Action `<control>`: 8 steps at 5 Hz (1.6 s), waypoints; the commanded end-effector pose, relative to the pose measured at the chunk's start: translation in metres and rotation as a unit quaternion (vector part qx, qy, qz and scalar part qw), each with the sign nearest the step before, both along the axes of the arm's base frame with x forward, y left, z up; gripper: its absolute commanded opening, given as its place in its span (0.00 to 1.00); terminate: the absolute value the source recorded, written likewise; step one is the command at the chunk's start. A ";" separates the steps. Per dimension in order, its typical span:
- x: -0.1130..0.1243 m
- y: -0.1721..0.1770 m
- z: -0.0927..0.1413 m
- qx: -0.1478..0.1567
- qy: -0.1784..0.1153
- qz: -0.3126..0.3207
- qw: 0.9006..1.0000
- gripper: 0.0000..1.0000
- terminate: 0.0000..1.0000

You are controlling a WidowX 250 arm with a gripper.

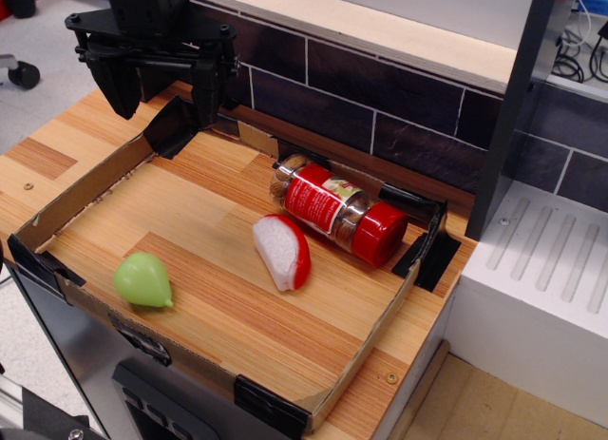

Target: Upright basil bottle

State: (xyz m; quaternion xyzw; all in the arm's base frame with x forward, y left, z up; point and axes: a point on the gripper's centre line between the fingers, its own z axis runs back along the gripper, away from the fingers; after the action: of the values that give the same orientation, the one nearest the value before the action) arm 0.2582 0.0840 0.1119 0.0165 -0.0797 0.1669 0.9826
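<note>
Basil bottle lying on its side, well apart from the spread, empty hand at back left

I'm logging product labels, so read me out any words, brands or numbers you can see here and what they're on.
Nothing can be read.
Basil bottle: the red-and-white wrap label carries print, but it is too small and blurred to make out.
Red-and-white wedge toy, green pear toy and cardboard tray: no writing visible.
</note>
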 end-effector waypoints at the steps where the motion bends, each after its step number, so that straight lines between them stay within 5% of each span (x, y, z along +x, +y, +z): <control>1: 0.000 0.000 0.000 0.000 0.000 0.000 1.000 1.00 0.00; 2: -0.003 -0.020 -0.001 -0.009 -0.017 0.090 0.996 1.00 0.00; 3: 0.005 -0.042 -0.002 -0.017 -0.037 0.213 0.976 1.00 0.00; 4: 0.011 -0.063 -0.006 -0.030 -0.020 0.334 0.942 1.00 0.00; 5: 0.018 -0.086 -0.015 -0.064 0.019 0.452 0.890 1.00 0.00; 6: 0.024 -0.102 -0.021 -0.089 0.004 0.503 0.860 1.00 0.00; 8: 0.035 -0.130 -0.035 -0.091 0.028 0.444 0.891 1.00 0.00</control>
State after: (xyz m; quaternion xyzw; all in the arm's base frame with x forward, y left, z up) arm 0.2779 -0.0475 0.0630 -0.0197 -0.0052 0.5955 0.8031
